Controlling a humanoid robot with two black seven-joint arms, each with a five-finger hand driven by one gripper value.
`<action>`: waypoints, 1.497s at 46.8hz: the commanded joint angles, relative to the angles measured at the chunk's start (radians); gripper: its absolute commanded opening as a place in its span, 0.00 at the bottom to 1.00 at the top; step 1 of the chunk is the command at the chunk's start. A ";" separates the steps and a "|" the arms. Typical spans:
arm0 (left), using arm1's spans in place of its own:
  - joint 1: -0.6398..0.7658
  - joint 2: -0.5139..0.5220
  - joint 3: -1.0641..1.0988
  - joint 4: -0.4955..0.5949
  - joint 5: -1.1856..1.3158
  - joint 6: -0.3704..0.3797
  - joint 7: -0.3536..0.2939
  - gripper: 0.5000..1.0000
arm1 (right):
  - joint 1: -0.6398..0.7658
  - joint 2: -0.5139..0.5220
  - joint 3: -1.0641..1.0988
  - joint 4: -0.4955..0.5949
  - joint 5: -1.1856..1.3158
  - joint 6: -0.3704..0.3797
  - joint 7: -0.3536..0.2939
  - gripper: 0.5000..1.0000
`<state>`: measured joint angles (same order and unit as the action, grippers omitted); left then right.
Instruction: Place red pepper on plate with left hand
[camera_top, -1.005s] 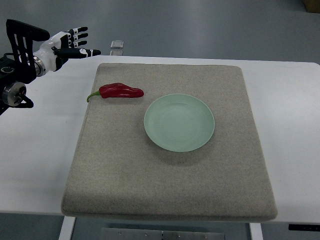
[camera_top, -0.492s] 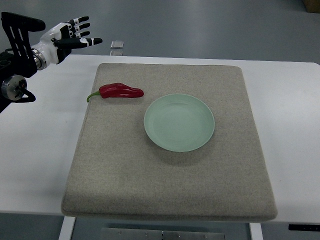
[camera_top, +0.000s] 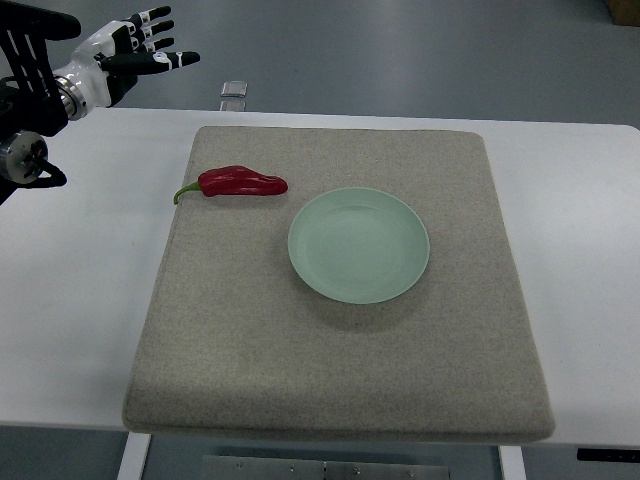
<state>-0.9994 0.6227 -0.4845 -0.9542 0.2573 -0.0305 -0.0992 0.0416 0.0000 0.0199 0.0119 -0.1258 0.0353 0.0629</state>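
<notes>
- While the left robot hand (camera_top: 140, 50) hangs at the top-left corner of the top view, fingers spread and holding nothing, its arm enters from the left edge.
- Red pepper (camera_top: 241, 182) lies flat on the grey mat (camera_top: 340, 380), near the mat's far-left part, green stem pointing left toward the mat edge.
- Pepper well apart from the left robot hand, not touched.
- Pale green plate (camera_top: 359, 244) sits around the mat's middle, just right of and nearer the camera than the pepper; the two are apart, with a small gap.
- Plate holds nothing.
- Mat rests on the white surface (camera_top: 70, 300).
- Small clear item (camera_top: 234, 90) at the far edge of the surface, beyond the mat; too small to tell what it is.
- Grey floor (camera_top: 420, 50) beyond.
</notes>
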 joint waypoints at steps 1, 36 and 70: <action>-0.005 -0.001 -0.003 -0.003 -0.001 -0.035 0.000 0.99 | 0.000 0.000 0.000 -0.001 0.000 0.000 0.000 0.86; -0.012 -0.035 0.078 -0.081 0.713 -0.031 0.000 0.98 | 0.000 0.000 0.000 -0.001 0.000 0.000 0.000 0.86; -0.015 -0.047 0.198 -0.081 1.073 0.037 -0.016 0.95 | 0.000 0.000 0.000 -0.001 0.000 0.000 0.000 0.86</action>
<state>-1.0123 0.5784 -0.2891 -1.0376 1.3300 0.0055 -0.1171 0.0414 0.0000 0.0199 0.0121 -0.1258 0.0353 0.0628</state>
